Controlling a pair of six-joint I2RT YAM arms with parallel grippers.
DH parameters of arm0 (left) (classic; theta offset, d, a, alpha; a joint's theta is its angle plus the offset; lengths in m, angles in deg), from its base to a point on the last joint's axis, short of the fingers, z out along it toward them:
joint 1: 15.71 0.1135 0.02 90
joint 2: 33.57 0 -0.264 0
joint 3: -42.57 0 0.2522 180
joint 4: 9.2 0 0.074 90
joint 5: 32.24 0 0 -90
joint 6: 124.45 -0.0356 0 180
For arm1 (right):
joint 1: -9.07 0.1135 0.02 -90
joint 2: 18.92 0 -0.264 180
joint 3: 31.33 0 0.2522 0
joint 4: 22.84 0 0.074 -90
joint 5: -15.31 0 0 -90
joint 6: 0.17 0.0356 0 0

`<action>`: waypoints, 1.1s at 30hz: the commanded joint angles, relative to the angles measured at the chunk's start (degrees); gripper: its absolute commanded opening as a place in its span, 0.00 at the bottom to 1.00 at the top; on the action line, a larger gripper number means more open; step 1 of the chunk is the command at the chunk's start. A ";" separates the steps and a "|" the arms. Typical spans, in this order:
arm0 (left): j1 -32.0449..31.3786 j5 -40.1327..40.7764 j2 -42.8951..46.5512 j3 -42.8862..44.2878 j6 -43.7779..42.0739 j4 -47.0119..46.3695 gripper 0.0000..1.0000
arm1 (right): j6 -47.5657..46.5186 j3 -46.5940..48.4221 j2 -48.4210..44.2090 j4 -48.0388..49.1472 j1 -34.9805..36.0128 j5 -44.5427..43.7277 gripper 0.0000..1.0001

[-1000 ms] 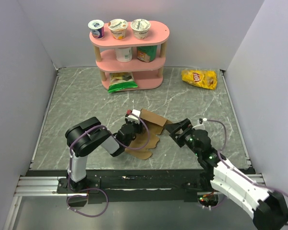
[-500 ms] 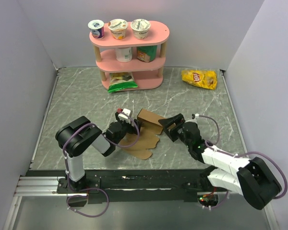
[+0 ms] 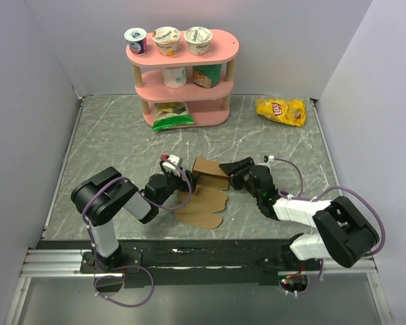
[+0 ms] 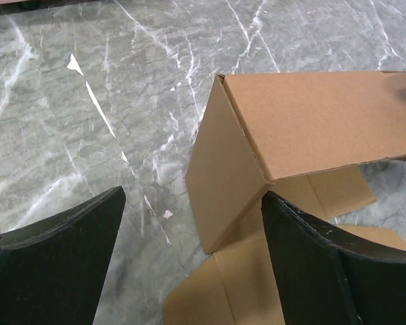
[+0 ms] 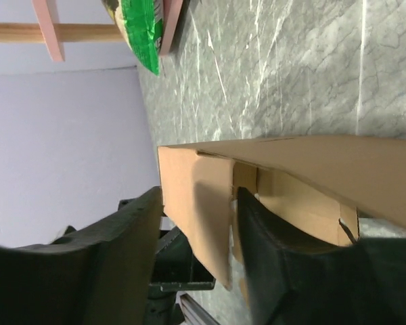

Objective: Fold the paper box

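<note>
Top external view: left end effector (image 3: 183, 179), jaws apart, beside the paper box (image 3: 203, 206) mid-bench (image 3: 108, 135). Right end effector (image 3: 226, 167) straddles its raised wall; whether it is clamped, I cannot tell. Best to grip near the crease and fold slowly.

My left fingers (image 4: 54, 261) stood wide apart partly over the box's cardboard. The paper box (image 4: 311, 122) rose just ahead and blocked that way. A wall of it filled the gap between my right fingers (image 5: 108, 264). Far back, the pink shelf (image 3: 183, 59) and chip bag (image 3: 281, 110) stood well apart from it, with open worktop between.
</note>
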 commanded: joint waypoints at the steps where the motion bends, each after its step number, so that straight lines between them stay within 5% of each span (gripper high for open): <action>1: 0.06 -0.95 -0.50 0.65 0.08 -4.81 0.89 | 1.24 2.01 0.83 3.45 0.69 -2.49 0.47; 14: -1.25 10.63 -7.27 4.69 -0.36 -10.09 0.85 | 2.03 2.54 3.11 3.80 0.86 -2.50 0.26; 24: -3.28 17.33 -10.79 6.90 -1.51 -14.12 0.74 | 1.33 3.07 3.20 2.57 0.86 -2.50 0.24; 33: -3.28 14.61 -11.41 6.10 0.07 -21.07 0.70 | 0.45 3.07 2.85 1.96 0.86 -2.58 0.24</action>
